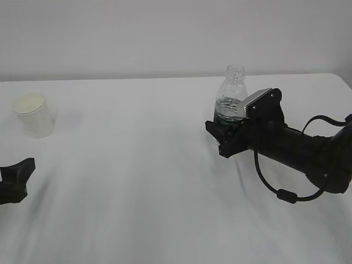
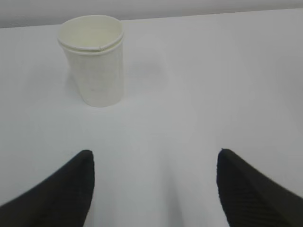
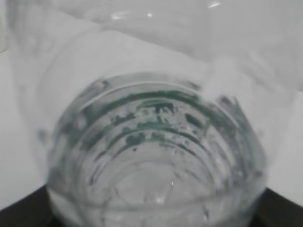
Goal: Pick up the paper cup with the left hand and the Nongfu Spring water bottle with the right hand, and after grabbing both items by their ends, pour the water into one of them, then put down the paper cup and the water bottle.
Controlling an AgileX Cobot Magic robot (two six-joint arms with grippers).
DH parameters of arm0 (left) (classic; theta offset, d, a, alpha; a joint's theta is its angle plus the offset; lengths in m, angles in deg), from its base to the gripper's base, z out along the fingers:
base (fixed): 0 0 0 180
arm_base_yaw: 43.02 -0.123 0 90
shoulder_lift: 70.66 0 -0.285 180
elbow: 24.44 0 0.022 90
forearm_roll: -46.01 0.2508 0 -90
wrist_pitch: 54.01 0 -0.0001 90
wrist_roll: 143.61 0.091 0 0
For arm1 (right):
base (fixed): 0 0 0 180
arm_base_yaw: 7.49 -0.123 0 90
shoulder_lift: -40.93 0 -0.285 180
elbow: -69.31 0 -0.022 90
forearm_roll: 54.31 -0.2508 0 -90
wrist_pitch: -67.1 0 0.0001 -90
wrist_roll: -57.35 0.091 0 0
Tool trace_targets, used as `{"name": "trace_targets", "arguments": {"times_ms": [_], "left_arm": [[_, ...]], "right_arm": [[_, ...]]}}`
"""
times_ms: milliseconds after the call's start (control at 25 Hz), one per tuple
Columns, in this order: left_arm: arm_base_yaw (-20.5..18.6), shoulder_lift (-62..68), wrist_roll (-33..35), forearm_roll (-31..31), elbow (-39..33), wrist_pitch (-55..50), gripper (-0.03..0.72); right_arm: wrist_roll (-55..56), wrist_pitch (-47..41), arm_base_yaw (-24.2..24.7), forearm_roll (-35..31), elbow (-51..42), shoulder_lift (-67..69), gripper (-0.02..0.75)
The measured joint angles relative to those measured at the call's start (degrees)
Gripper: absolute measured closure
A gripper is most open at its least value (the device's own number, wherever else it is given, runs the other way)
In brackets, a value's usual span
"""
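White paper cup [image 1: 33, 114] stands upright at the far left of the tabletop [image 1: 137, 165], untouched — the left claw [image 2: 154, 189] gapes wide just short of it and must advance before clamping. Rightward, the right claw [image 1: 223, 137] is clenched around the water bottle [image 1: 231, 96], which stands upright and uncapped; lifting comes next. Plain white tabletop, bare pale wall [image 1: 165, 33].

A: Soft, even light is washing the white desk [image 1: 137, 165] pale; shadows are staying faint.

B: Close to the right tool, the Nongfu Spring water bottle [image 3: 156, 156] is filling the wrist view, blurring, with small glints showing near the top.
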Motion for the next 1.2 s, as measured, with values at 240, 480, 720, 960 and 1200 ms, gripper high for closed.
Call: {"name": "trace_targets", "arguments": {"times_ms": [240, 480, 720, 960, 1200], "left_arm": [[-0.9, 4.5, 0.4, -0.2, 3.0, 0.0, 0.109], [-5.3, 7.2, 0.5, 1.5, 5.9, 0.0, 0.109], [-11.1, 8.8, 0.5, 9.0, 7.5, 0.0, 0.109], [-16.3, 10.3, -0.8, 17.1, 10.0, 0.0, 0.109], [-18.2, 11.2, -1.3, 21.6, 14.0, 0.0, 0.111]], "right_arm": [[0.0, -0.1, 0.0, 0.0, 0.0, -0.1, 0.253], [0.0, -0.1, 0.0, 0.0, 0.0, -0.1, 0.253], [0.0, -0.1, 0.0, 0.3, 0.0, -0.1, 0.254], [0.0, -0.1, 0.0, 0.9, 0.0, -0.1, 0.254], [0.0, -0.1, 0.0, 2.1, 0.0, -0.1, 0.254]]}}
